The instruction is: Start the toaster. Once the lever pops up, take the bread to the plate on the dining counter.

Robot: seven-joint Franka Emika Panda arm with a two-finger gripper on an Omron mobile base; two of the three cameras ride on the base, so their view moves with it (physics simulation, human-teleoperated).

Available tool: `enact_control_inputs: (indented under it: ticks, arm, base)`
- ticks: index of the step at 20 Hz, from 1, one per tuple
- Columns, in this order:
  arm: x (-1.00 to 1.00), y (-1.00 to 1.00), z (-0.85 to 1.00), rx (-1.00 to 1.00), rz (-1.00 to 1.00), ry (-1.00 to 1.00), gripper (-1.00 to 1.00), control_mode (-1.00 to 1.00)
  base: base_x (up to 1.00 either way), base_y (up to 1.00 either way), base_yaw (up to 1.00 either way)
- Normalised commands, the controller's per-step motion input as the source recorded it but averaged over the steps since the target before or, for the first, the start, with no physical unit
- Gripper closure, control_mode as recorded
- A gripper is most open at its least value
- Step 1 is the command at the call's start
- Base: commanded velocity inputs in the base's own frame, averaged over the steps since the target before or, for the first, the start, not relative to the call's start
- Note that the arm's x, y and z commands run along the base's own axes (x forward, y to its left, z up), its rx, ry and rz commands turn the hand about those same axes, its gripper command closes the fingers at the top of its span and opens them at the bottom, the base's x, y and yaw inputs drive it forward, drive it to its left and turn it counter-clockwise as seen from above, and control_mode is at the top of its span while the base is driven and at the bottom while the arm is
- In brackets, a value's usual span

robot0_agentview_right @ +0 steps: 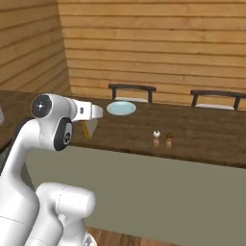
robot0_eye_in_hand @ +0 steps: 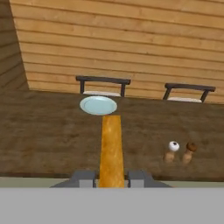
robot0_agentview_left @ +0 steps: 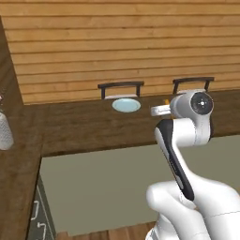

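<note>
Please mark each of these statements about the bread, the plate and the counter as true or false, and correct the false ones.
1. The gripper is shut on the bread. True.
2. The bread already lies on the plate. False: it is in the gripper, short of the plate, which has nothing on it.
3. The plate rests on the dark wood counter, near its far edge in front of a chair. True.
4. Two small shakers stand on the plate. False: they stand on the counter, apart from the plate and to its right in the hand view.
5. Two chairs stand behind the counter. True.
</note>
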Motion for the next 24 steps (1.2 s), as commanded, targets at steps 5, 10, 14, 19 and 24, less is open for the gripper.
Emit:
enact_control_inputs:
  ticks: [5, 10, 14, 19, 24]
  arm:
    - [0.00, 0.00, 0.00, 0.00, 0.00, 0.00, 1.00, 1.00]
    - [0.00, 0.00, 0.00, 0.00, 0.00, 0.00, 1.00, 1.00]
    - [0.00, 0.00, 0.00, 0.00, 0.00, 0.00, 1.00, 1.00]
    - [0.22, 0.06, 0.00, 0.00, -0.02, -0.01, 1.00, -1.00]
    - [0.35, 0.01, 0.04, 0.05, -0.06, -0.04, 1.00, -1.00]
  base:
    - [0.66, 0.20, -0.05]
    - [0.63, 0.20, -0.04]
    - [0.63, 0.21, -0.04]
    - [0.39, 0.14, -0.02]
    - [0.00, 0.00, 0.00]
